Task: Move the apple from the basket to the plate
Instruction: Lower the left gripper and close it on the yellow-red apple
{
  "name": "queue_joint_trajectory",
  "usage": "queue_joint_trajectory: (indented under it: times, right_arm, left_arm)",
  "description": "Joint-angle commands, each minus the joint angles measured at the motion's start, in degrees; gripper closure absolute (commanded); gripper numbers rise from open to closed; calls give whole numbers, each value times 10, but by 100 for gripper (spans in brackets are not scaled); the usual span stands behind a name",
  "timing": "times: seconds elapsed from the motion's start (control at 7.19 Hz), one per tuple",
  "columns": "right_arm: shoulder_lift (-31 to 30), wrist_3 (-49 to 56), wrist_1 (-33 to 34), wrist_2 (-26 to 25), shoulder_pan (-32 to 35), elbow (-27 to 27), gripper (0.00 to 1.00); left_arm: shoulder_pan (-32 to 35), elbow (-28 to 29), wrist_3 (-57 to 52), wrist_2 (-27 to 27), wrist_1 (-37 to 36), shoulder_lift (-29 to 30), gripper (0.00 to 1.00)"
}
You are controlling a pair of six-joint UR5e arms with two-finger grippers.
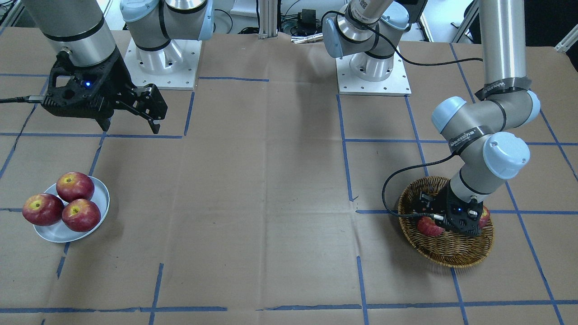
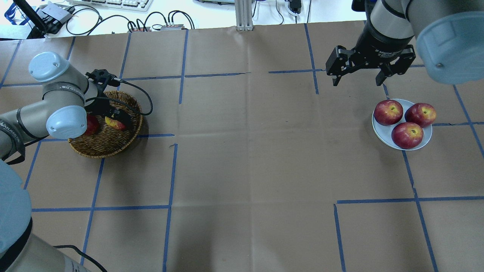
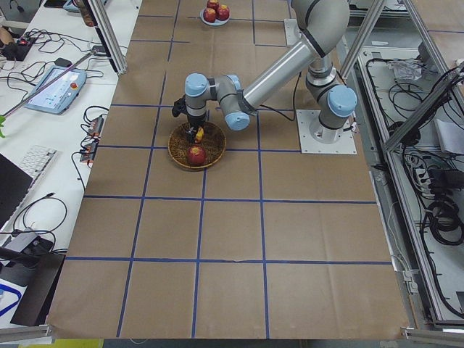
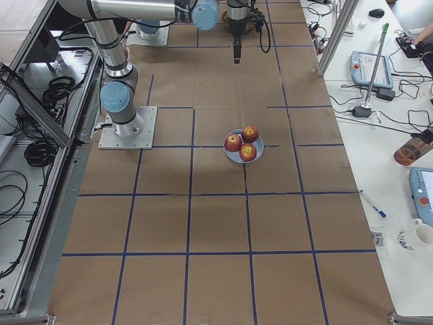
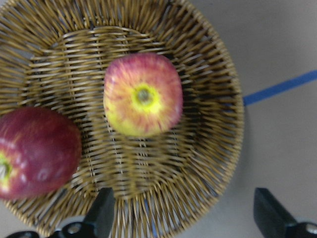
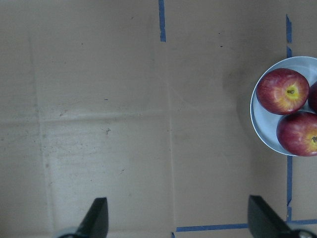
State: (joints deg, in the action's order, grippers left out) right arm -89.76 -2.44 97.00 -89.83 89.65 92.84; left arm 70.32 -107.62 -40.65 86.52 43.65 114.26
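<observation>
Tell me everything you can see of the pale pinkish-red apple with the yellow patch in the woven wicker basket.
The pale pinkish-red apple has streaky matte skin that fades into a broad yellow patch round its stem hollow, which faces up at the wrist camera. It looks whole and slightly squarish. It rests on the woven floor of the round brown wicker basket, near the middle, apart from the darker glossy red apple beside it. The open left gripper hovers above, not gripping it.

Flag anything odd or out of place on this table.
Nothing spilled or damaged. The plate is crowded: three dark apples fill it, and one seems to overhang the rim, leaving little room for the apple in the basket.
</observation>
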Motion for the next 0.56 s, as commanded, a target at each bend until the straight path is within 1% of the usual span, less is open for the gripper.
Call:
queue_joint_trajectory:
  times: [0.0, 0.14, 0.28, 0.42]
  right_arm:
    - [-2, 0, 0, 0, 0, 0, 0]
    - [-2, 0, 0, 0, 0, 0, 0]
    - [-2, 1, 0, 0, 0, 1, 0]
    - [-2, 1, 0, 0, 1, 1, 0]
  left_arm:
    - [8, -1, 13, -12, 0, -1, 77]
    - [14, -5, 40, -18, 3, -11, 81]
    - [32, -3, 90, -33, 13, -38, 77]
    - [91, 6, 169, -27, 40, -78, 77]
